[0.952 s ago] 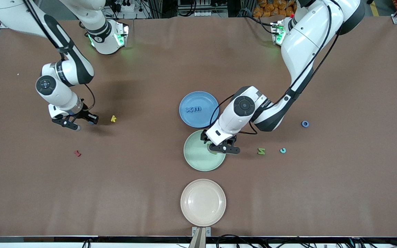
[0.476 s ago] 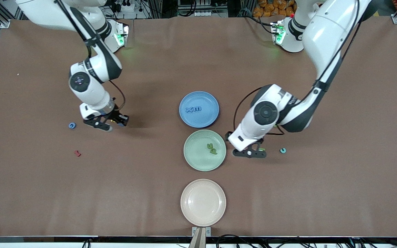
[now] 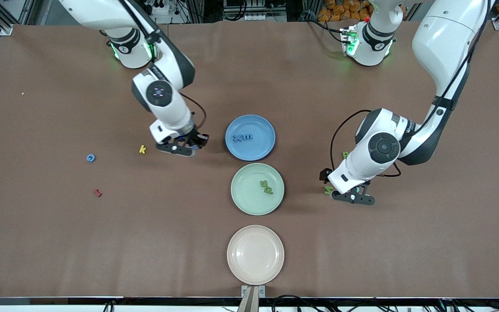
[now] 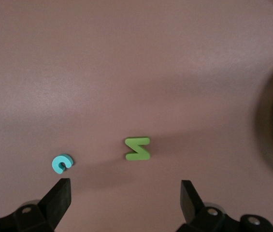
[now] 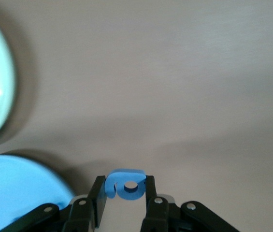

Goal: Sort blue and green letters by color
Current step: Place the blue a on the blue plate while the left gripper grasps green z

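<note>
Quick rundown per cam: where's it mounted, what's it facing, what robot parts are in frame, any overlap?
Front view: high across the table, facing both bases; both arms, three plates, scattered letters.
Left wrist view: on the left arm, looking down past the open left gripper at the green N and teal c.
Right wrist view: on the right arm; right gripper jaws shut on a blue letter, beside the blue plate.
Shared: blue plate; green N.

Plain blue plate (image 3: 258,125), pale green plate (image 3: 245,197), cream plate (image 3: 255,255), brown table (image 3: 405,242).
</note>
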### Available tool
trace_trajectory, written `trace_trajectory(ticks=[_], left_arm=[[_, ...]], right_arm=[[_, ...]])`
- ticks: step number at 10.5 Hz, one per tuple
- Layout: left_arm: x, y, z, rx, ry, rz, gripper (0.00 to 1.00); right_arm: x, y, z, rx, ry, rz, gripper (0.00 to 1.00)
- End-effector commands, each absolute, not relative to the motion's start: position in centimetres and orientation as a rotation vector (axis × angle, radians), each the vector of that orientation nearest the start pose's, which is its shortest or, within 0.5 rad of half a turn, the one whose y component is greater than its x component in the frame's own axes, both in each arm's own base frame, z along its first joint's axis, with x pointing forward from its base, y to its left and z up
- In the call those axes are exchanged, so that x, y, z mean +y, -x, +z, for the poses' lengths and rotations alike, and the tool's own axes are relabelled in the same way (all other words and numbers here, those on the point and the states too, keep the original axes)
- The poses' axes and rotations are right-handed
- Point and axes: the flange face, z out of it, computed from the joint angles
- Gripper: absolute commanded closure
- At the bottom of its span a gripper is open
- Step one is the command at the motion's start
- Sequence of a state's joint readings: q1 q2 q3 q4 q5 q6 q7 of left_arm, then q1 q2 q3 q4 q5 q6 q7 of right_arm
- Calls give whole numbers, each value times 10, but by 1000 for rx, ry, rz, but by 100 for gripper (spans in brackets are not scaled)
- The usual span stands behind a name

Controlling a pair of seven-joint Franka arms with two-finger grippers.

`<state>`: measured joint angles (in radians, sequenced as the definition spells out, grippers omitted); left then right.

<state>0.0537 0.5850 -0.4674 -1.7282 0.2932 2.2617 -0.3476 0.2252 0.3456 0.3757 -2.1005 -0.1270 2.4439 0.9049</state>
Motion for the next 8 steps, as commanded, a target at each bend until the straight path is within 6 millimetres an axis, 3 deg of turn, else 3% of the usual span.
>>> trace_trajectory(ticks=[1, 3, 4, 5, 6, 8], left_arm=[[-208, -617, 258, 409, 3146, -64, 0], [-211, -618, 241, 399, 3165, -30, 0], [-219, -616, 233, 405, 3180, -52, 0], [-222, -615, 224, 402, 3188, -33, 2], [-224, -614, 217, 400, 3199, -32, 2], [-226, -615, 202, 400, 3218, -47, 5]], right_arm=[[411, -484, 253, 291, 3050, 76, 93], [451, -475, 243, 233, 3026, 77, 91], [474, -468, 241, 226, 3013, 80, 84], [481, -464, 240, 290, 3005, 89, 30], [480, -463, 239, 363, 3005, 103, 0], [464, -472, 243, 396, 3036, 136, 0]])
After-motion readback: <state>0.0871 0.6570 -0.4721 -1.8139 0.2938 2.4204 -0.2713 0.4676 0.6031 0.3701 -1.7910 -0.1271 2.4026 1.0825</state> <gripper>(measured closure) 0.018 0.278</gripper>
